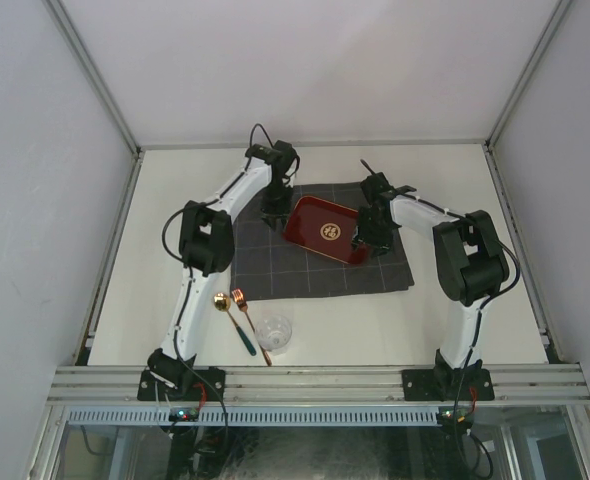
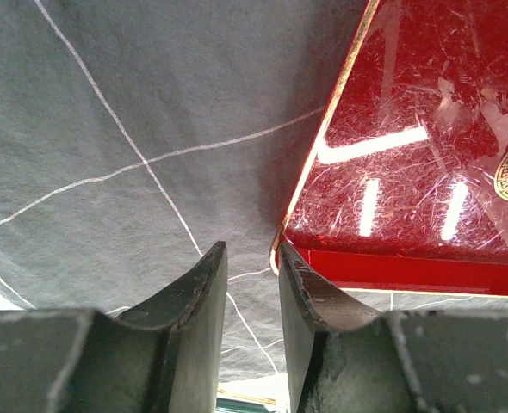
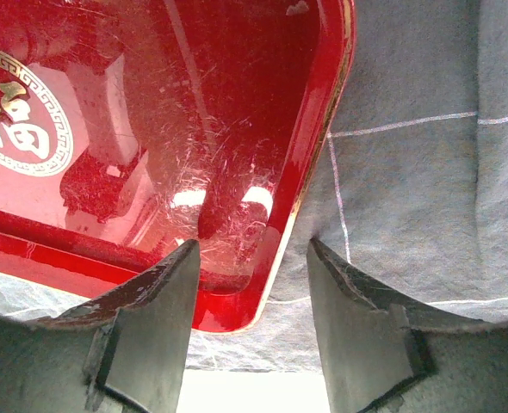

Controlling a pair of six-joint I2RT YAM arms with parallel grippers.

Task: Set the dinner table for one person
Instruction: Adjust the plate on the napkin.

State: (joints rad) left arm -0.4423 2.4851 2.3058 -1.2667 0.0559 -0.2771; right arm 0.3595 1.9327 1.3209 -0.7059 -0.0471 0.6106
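Top: off-white surface (image 1: 425, 320) spans the cell, carrying cloth (image 1: 295, 275) with red tray (image 1: 325, 228) on it.
Left wrist: left end effector (image 2: 252, 249) at a narrow gap, empty, by the tray corner.
Right wrist: right end effector (image 3: 252, 245) wide apart, straddling the tray rim, not clamped.

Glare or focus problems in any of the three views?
Left wrist: long white streak reflections on the glossy red rectangular tray. Right wrist: two small hot spots on it, gold emblem legible. Top external: even and sharp, though the clear drinking glass barely contrasts with the off-white tabletop.
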